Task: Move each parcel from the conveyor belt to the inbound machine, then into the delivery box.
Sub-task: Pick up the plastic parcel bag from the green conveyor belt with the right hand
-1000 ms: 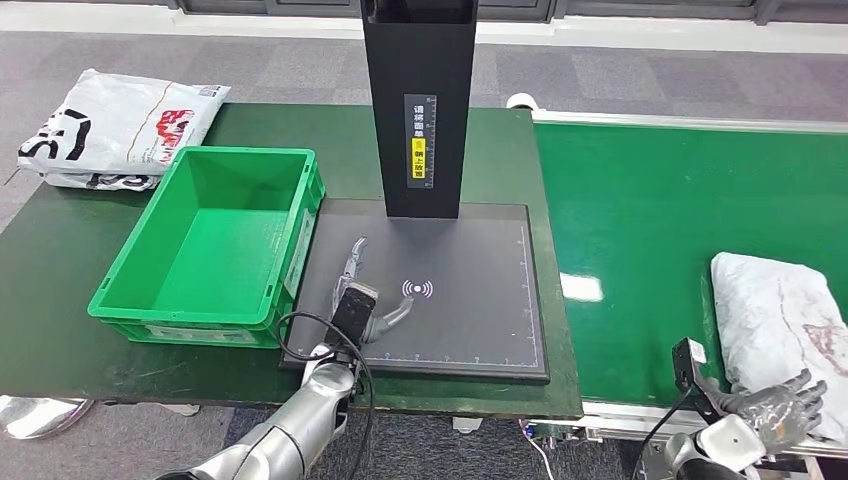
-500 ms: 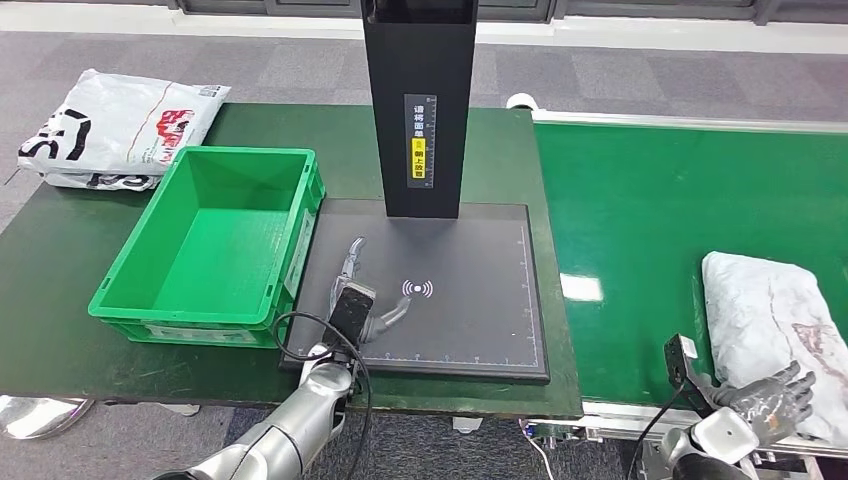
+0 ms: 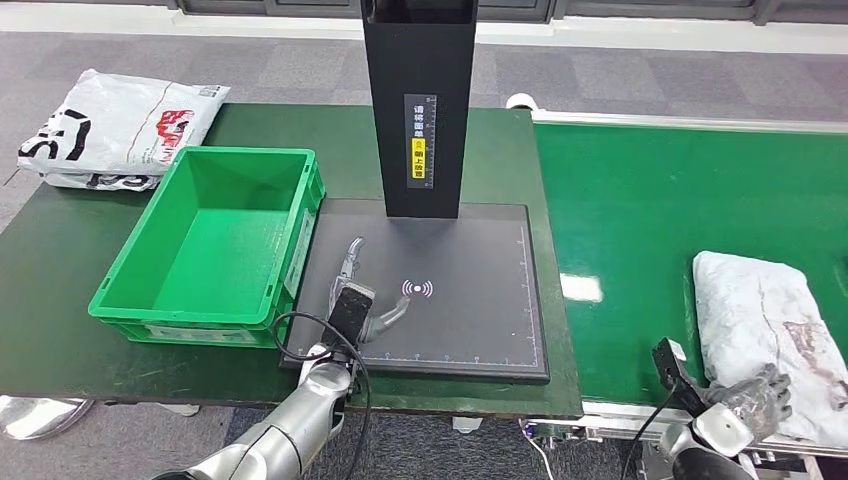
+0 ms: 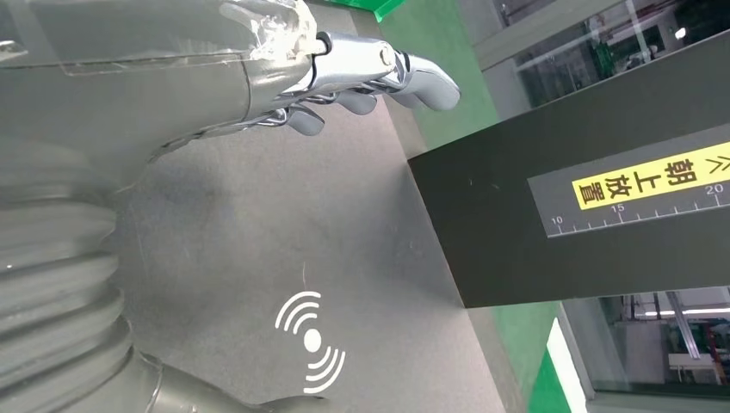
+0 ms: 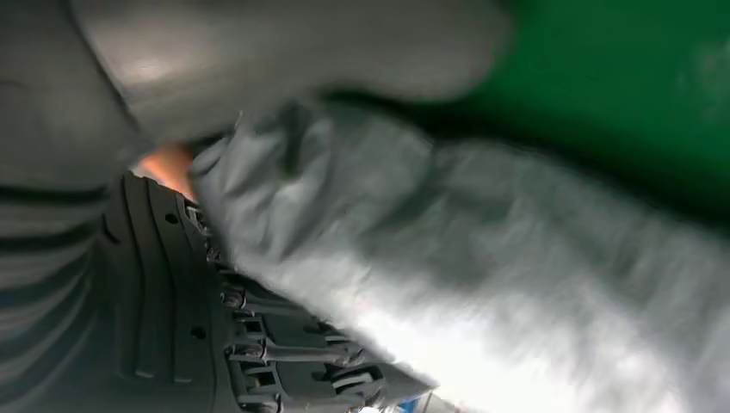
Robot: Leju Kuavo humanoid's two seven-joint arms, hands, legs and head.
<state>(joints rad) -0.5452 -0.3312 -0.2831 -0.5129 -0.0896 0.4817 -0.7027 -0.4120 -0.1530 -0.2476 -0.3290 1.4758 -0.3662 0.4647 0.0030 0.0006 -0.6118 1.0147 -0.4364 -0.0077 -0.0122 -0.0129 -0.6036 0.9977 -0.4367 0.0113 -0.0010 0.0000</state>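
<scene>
Parcel [image 3: 762, 335] shifted left along conveyor belt [image 3: 640, 220], right hand [image 3: 755, 405] fingers now curled around its near corner; left hand [image 3: 362, 290] fingers spread, holding nothing.

Parcel [image 3: 765, 340] shifted left on belt; right hand [image 3: 752, 408] closed on it.

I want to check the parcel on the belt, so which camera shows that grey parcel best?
The head view: it shows the whole grey parcel lying on the conveyor belt, with the right hand at its near end. The right wrist view shows it close but blurred. The left wrist view faces the scanner.
</scene>
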